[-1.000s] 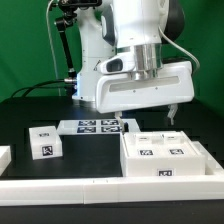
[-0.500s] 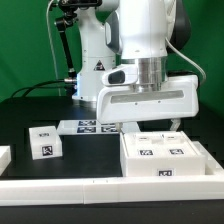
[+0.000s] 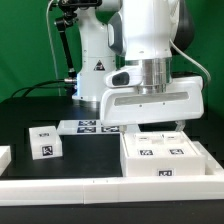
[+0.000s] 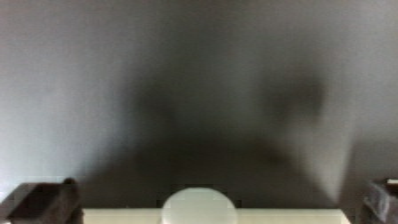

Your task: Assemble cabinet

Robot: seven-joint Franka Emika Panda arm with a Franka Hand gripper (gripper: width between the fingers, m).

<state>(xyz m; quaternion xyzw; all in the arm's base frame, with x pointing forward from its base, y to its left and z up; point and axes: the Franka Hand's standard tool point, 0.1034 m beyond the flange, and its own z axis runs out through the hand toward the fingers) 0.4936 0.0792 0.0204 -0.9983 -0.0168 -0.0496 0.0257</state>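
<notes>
Nearest the camera, a white rail (image 3: pixel 60 185) runs along the front edge of the black table (image 3: pixel 30 110).

Just behind it, on the exterior view's right, sits the cabinet frame (image 3: pixel 165 160): a white plastic box with two tags on top and one on its front face. We judge it rigid and light for its bulk, with smooth walls that are likely slippery. It looks too broad to span whole, so we would pinch a single wall or top edge, clear of the tags.

The small drawer box (image 3: pixel 43 142) lies well apart on the exterior view's left, one tag on top and one on its front. It looks stiff and light too, and narrow enough to take across its sides.

Further back, the marker board (image 3: pixel 95 126) lies flat on the table.

Claw (image 3: pixel 152 126): it is lowered at the rear wall of the cabinet frame, close to it, with no contact that we can see. In the wrist view its dark fingers (image 4: pixel 45 200) sit at opposite corners of the picture, so it is spread wide with nothing held between them. A pale rounded shape (image 4: pixel 199 205) lies below and between them, too blurred to identify.
</notes>
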